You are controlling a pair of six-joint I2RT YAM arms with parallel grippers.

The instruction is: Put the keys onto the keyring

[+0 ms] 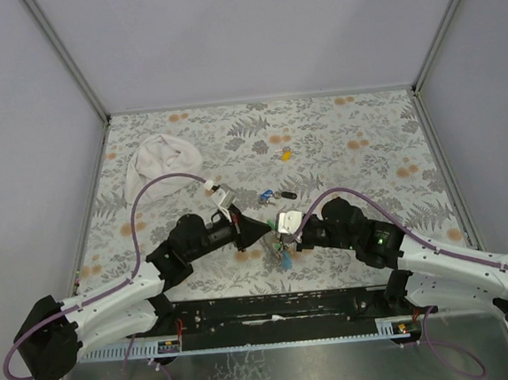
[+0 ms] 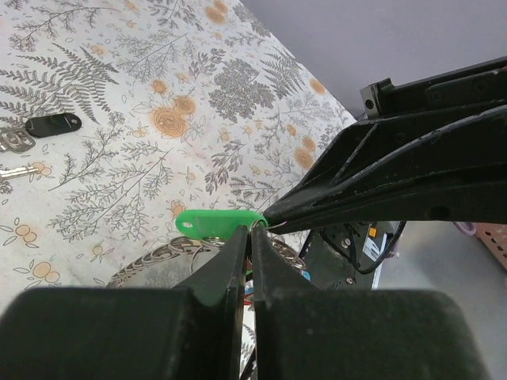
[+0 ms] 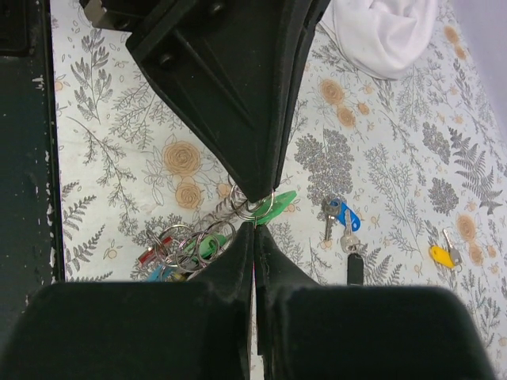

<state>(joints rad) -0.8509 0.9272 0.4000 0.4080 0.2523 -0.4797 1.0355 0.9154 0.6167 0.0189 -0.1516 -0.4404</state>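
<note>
The green key (image 3: 279, 206) hangs well above the table where my two grippers meet tip to tip. My left gripper (image 2: 250, 235) is shut on a metal ring (image 3: 257, 208) at the key's end. My right gripper (image 3: 253, 227) is shut on the green key's near end (image 2: 218, 222). The keyring (image 3: 181, 245), with its grey coil, rings, red bit and light-blue piece, hangs under the tips (image 1: 285, 257). The blue key (image 3: 342, 215) and black key (image 3: 355, 269) lie together further out. The yellow key (image 3: 442, 255) lies alone beyond them.
A white cloth bundle (image 1: 158, 163) lies at the back left of the fern-patterned table (image 1: 369, 180). The black key (image 2: 51, 124) and bare metal key blades (image 2: 16, 170) lie beyond my gripper tips. Grey walls enclose the table.
</note>
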